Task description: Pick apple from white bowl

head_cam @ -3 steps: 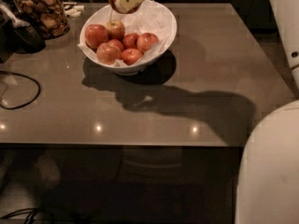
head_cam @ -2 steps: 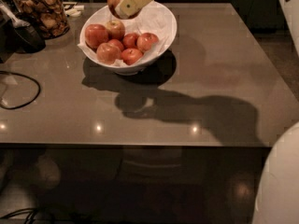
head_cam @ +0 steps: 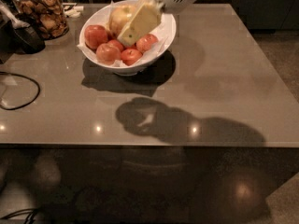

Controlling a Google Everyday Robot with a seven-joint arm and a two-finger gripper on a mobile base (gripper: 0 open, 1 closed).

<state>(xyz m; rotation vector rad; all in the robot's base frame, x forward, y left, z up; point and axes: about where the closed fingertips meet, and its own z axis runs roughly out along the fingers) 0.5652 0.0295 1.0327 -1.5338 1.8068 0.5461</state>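
Observation:
The white bowl (head_cam: 169, 37) stands at the back left of the brown table, lined with crumpled paper and holding several red apples (head_cam: 95, 35). The pale yellow-gold apple (head_cam: 119, 17) is over the back part of the bowl, larger in view than the red ones. My gripper (head_cam: 124, 29) comes in from the top right. Its cream-coloured finger (head_cam: 140, 22) lies across the apple's right side, and the other finger is hidden behind the apple. The gripper is shut on the apple. Its shadow falls on the table in front of the bowl.
A glass jar of brown snacks (head_cam: 42, 10) stands at the back left, with a black object (head_cam: 25, 37) beside it. A black cable (head_cam: 18, 91) loops at the left edge. The table's front edge (head_cam: 149, 146) runs across the view.
The gripper with the pale apple has shifted lower in the view and looks nearer. Its shadow has moved toward the table's front. The white robot body at the right has left the view.

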